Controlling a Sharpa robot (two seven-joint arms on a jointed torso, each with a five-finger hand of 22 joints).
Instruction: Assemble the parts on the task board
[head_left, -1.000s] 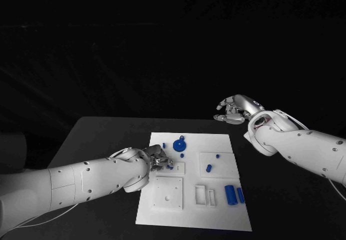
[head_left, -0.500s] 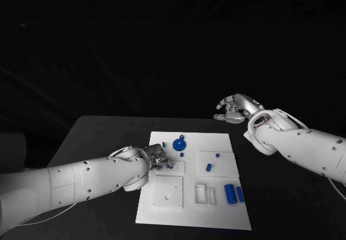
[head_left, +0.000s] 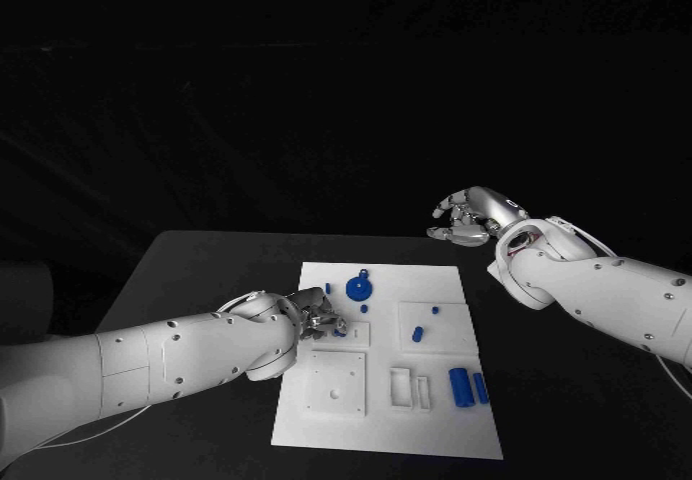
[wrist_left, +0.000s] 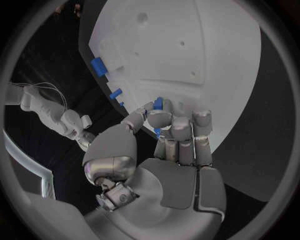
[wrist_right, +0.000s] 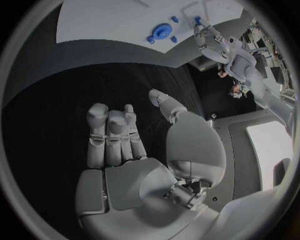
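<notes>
The white task board (head_left: 389, 440) lies in the middle of the black table. My left hand (head_left: 309, 316) rests at the board's left edge and pinches a small blue part (wrist_left: 158, 104) between thumb and fingers. A blue round disc (head_left: 358, 291) lies near the board's far edge, with a small blue peg (head_left: 364, 274) just left of it. Two short blue pegs (head_left: 418, 335) stand on a raised square plate right of centre. Two blue blocks (head_left: 462, 388) sit by the board's right edge. My right hand (head_left: 476, 218) hangs above the table's far right, beyond the board, holding nothing, fingers loosely bent.
A square plate with small holes (head_left: 336, 385) and two narrow rectangular slots (head_left: 410, 390) occupy the board's near half. Black table (head_left: 202, 270) surrounds the board. The right wrist view shows the board (wrist_right: 112, 20), the disc (wrist_right: 161, 32) and my left hand (wrist_right: 209, 37).
</notes>
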